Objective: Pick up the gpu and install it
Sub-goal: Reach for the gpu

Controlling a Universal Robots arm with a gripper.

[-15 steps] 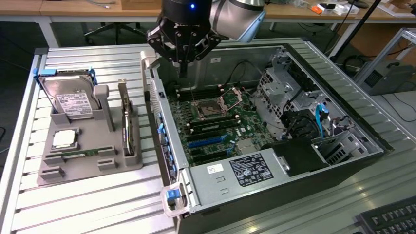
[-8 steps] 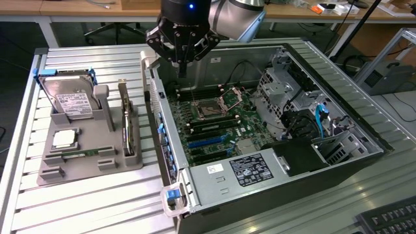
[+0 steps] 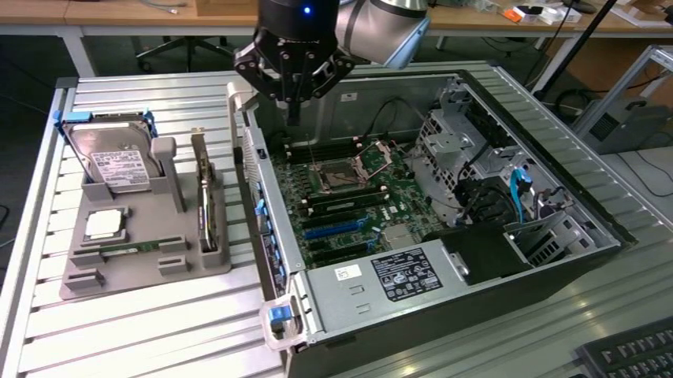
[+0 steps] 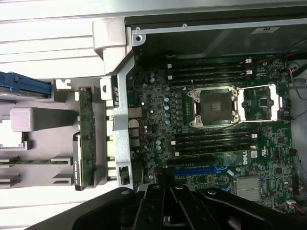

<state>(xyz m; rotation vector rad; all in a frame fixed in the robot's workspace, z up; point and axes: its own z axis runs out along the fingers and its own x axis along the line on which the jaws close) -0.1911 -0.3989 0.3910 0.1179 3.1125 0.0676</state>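
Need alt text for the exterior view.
A shut gripper hangs over the open computer case, holding nothing. The gpu stands on edge in a gray holder at the exterior view's left, beside a hard drive.

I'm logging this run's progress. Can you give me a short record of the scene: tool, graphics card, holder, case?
tool: shut, empty, above the computer case near its wall by the holder
graphics card: on edge in the grey holder, untouched
holder also has: hard drive, memory stick
case: open, blue slots empty
task state: card not yet picked up
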